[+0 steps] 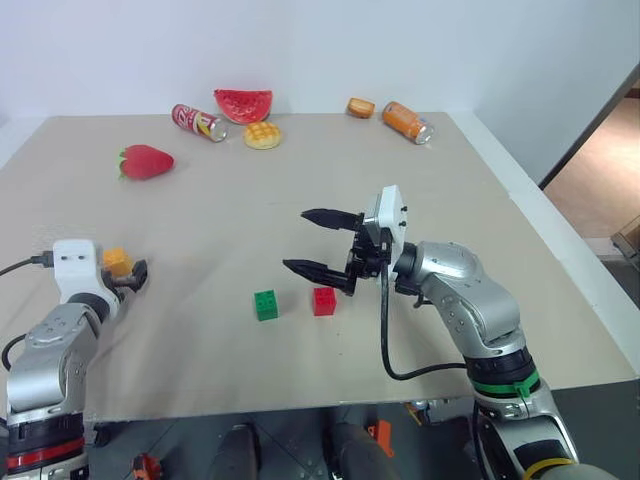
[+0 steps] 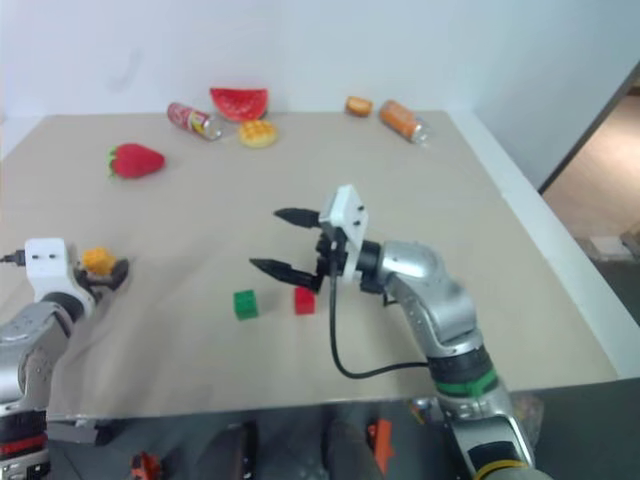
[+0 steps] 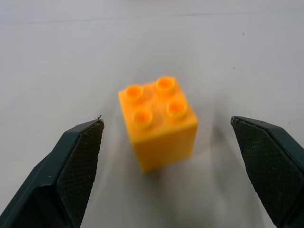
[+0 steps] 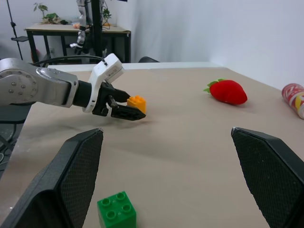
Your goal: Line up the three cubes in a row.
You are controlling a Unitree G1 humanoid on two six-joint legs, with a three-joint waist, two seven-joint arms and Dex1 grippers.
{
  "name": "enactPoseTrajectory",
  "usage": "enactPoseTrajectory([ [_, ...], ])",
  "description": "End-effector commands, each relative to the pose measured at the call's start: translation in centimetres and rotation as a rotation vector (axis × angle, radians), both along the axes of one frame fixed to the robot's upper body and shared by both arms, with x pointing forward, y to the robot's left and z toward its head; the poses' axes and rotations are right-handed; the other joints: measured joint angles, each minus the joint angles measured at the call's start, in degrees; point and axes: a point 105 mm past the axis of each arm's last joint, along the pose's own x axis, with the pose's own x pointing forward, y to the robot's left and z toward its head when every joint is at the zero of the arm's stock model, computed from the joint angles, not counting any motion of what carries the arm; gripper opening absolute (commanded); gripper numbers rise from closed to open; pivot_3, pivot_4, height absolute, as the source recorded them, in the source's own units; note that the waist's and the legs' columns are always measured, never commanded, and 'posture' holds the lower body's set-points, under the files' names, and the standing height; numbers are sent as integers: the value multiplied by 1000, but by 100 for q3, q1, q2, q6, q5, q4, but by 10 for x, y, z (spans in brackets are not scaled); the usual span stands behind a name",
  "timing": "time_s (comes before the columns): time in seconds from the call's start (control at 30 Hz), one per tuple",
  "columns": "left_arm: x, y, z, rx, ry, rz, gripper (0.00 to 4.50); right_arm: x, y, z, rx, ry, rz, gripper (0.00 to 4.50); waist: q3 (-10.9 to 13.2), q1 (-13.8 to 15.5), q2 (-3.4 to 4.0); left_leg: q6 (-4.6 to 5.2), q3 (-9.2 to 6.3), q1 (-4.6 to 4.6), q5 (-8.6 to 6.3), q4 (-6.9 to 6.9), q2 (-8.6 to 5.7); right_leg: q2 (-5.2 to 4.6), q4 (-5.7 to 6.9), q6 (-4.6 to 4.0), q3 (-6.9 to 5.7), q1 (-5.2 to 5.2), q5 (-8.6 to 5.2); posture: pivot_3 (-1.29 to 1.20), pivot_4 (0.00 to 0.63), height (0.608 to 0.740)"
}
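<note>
**Left wrist view: orange-yellow cube framed between wide fingers**

Left wrist view shows the orange-yellow cube (image 3: 158, 122) sitting on the worktop (image 1: 450, 170) squarely between the two black fingers of the left gripper (image 1: 128, 277), which stands wide with neither pad touching it. Taking the green cube (image 1: 266, 304) as the landmark, the red cube (image 1: 324, 300) sits just beside it toward the robot's right with a small gap, and the orange-yellow cube lies well apart toward the robot's left and a little farther from the robot. The right gripper (image 1: 318, 243) hangs just above and behind the red cube, also spread wide and holding nothing, pointing toward the green cube.

The step in hand looks like the grasp of the orange-yellow cube. The cube is turned slightly askew to the fingers, so to do it well I would square the pads to two flat sides before closing, grip low on the body rather than on the studs, then carry it to the green cube's free side and set it down level with the pair. The right gripper should keep clear of the other two so the row is not nudged.

All three cubes are hard, glossy plastic bricks with four round studs on top and crisp edges; smooth faces may slip under a weak pinch. The finger pads carry a fine mesh texture. The worktop is matt beige and flat.
</note>
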Motion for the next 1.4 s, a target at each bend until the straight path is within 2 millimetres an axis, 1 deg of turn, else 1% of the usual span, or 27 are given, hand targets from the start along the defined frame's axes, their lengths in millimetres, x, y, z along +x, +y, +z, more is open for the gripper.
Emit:
enactPoseTrajectory([
  [0.03,5,3,11,38,-35,2,4438,-5,-3,16,29,-65,-2,4500,0,-1,0,0,0,0,0,-1,0,0,0,1,0,-1,0,0,150,740],
  [0.13,7,-1,11,19,-50,-9,3641,-5,-5,16,27,-65,-7,4500,0,0,0,0,-2,0,0,-3,1,1,0,3,-1,-1,2,0,150,740],
  [0.37,6,-6,5,13,-44,-6,1308,-4,-7,12,9,-61,-12,4500,0,1,-1,0,-1,0,0,-2,0,0,0,2,0,1,1,0,150,740],
  [0.47,8,-10,6,33,-49,-34,1309,-4,-6,11,3,-59,-8,4500,0,1,-1,0,-2,1,0,-2,0,0,0,2,0,1,1,0,150,740],
  [0.57,11,-21,11,55,-78,-121,1309,-3,-6,11,0,-59,-6,4500,0,1,-1,0,-1,1,0,-2,-1,0,0,1,0,1,1,0,150,740],
  [0.63,9,-53,23,107,-153,-377,1309,-2,-7,10,-7,-59,-7,4500,0,1,-2,0,-1,0,0,-2,-1,-1,0,1,0,1,1,0,150,740],
  [0.67,3,-68,27,120,-184,-517,1309,-2,-7,10,-13,-59,-5,4500,0,1,-1,-1,-1,-2,1,-2,-1,0,-1,0,0,-1,0,0,150,740],
  [0.7,-4,-78,28,137,-200,-635,1309,-2,-8,9,-19,-58,-2,4500,0,1,-1,-1,1,-1,0,-4,-1,-2,-2,-3,1,-1,-1,0,150,740],
  [0.73,-8,-84,28,145,-208,-700,1309,-1,-9,9,-23,-57,-1,4500,0,1,-1,-2,2,-1,0,-6,-1,-2,-3,-6,1,-3,-3,0,150,740],
  [0.77,-17,-86,19,210,-174,-808,1309,-3,-12,7,-41,-51,10,4500,0,-2,-1,-2,4,-1,-1,-8,-1,-4,-4,-8,1,-4,-4,0,150,740],
  [0.83,-39,-88,1,336,-110,-1021,1309,-11,-22,4,-77,-40,50,4500,0,-7,-1,-3,9,-1,-1,-15,0,-6,-4,-15,2,-13,-8,0,150,740],
  [0.87,-48,-86,-3,327,-81,-1105,1309,-18,-30,7,-70,-24,83,4500,0,-5,-1,-3,11,-1,-1,-19,1,-7,-4,-17,3,-17,-9,0,150,740],
  [0.97,-58,-83,-3,269,-72,-1212,1309,-27,-45,17,-24,15,126,4500,4,7,5,-2,15,-6,-2,-29,1,-12,-4,-28,2,-31,-17,0,150,740],
  [1.03,-60,-82,-4,253,-67,-1269,1309,-29,-51,23,2,30,130,4500,3,8,5,-2,15,-15,-1,-27,2,-13,-2,-26,-1,-39,-18,0,150,740],
  [1.13,-57,-81,-6,258,-43,-1348,1309,-29,-59,27,18,52,124,4500,3,5,4,-1,15,-15,-1,-20,3,-11,-1,-24,-2,-37,-15,0,150,740],
  [1.27,-41,-85,-3,252,-62,-1382,1309,-26,-64,19,-9,84,93,4500,3,4,4,0,16,-14,0,-15,2,-10,-1,-21,-1,-37,-11,0,150,740],
  [1.4,-35,-88,-1,225,-60,-1425,1309,-25,-66,13,-21,87,65,4500,3,-4,4,0,18,-19,-1,-17,2,-8,0,-16,1,-40,-12,0,150,740],
])
